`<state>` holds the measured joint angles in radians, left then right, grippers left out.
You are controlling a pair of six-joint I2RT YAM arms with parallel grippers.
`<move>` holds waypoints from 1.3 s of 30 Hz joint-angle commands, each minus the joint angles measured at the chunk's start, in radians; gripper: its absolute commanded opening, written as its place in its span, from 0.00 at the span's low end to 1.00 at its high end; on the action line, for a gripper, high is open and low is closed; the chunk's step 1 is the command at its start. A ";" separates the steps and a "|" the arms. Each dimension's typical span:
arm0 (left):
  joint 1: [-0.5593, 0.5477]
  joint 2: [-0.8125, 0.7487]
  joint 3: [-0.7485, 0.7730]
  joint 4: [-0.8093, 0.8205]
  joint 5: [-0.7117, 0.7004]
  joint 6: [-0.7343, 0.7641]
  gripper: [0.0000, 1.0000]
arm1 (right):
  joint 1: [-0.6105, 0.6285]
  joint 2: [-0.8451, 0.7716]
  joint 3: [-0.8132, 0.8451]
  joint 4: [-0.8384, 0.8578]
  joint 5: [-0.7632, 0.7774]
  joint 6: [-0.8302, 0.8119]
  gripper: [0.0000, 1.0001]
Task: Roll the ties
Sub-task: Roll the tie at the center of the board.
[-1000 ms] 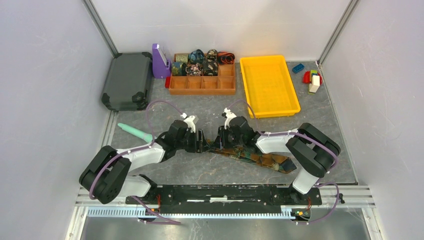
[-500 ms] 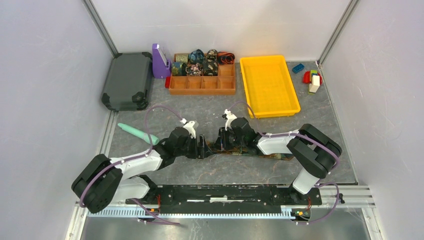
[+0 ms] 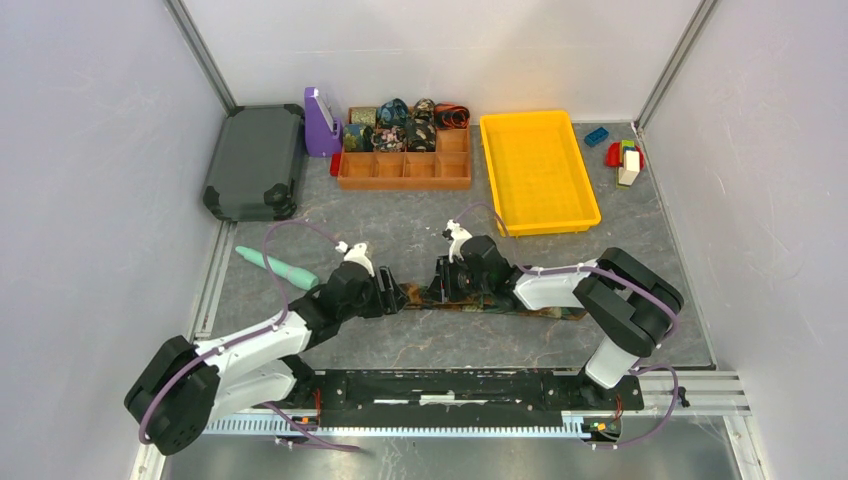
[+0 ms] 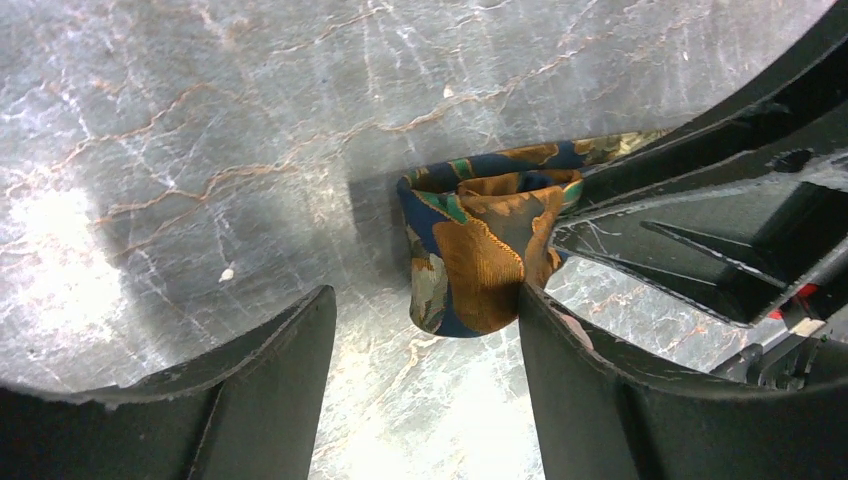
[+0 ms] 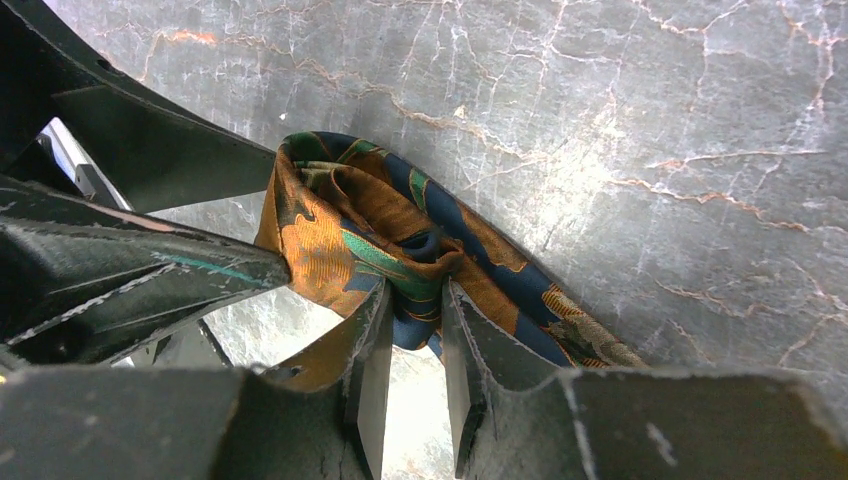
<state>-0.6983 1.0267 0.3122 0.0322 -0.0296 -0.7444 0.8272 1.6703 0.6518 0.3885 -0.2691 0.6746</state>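
Landmark: the yellow tray (image 3: 540, 170) is used as the reference for every place below.
Tie: a tie (image 5: 340, 230) printed in blue, orange and green is laid on the desk (image 3: 400, 225) on the arm-base side of the yellow tray. Its end is turned into a small, loose coil, and the flat tail is run off beneath the right arm.
Right gripper: the right gripper (image 5: 415, 290) is closed almost fully, and a fold of the coil is pinched between its fingers.
Left gripper: the left gripper (image 4: 425, 330) is spread wide and nothing is held by it. One finger is touched by the coil, and bare desk is seen at the other.
Rolled ties: finished rolled ties (image 3: 400, 125) are kept in the organiser (image 3: 405, 170) just beside the yellow tray, on the side away from the toy blocks.
Step judged: the first turns of the roll appear to be under way.
Risk, slip: only a thin fold is pinched, so the fabric could be pulled free by a sharp twist.
Risk, unwinding: the coil is loose and could spring open if it were released before being caught by the other gripper.
Risk, drag: the tail could be snagged under the right arm, and the roll skewed.
Risk, contact: the two grippers are set very near each other, so a finger clash could be caused by a small misjudged move.
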 commanded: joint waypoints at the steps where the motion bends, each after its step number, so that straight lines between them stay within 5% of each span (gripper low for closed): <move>1: -0.003 -0.011 -0.019 0.061 -0.048 -0.063 0.72 | 0.013 0.030 0.002 -0.036 -0.012 -0.033 0.30; 28: 0.014 0.141 -0.059 0.315 0.112 0.100 0.56 | 0.013 0.088 0.032 -0.046 -0.026 -0.060 0.30; 39: 0.014 0.124 -0.053 0.283 0.105 0.120 0.41 | 0.013 0.051 0.056 -0.102 -0.016 -0.083 0.44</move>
<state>-0.6811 1.1706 0.2539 0.3237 0.0639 -0.6792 0.8310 1.7218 0.6872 0.3943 -0.3134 0.6422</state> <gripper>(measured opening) 0.431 0.404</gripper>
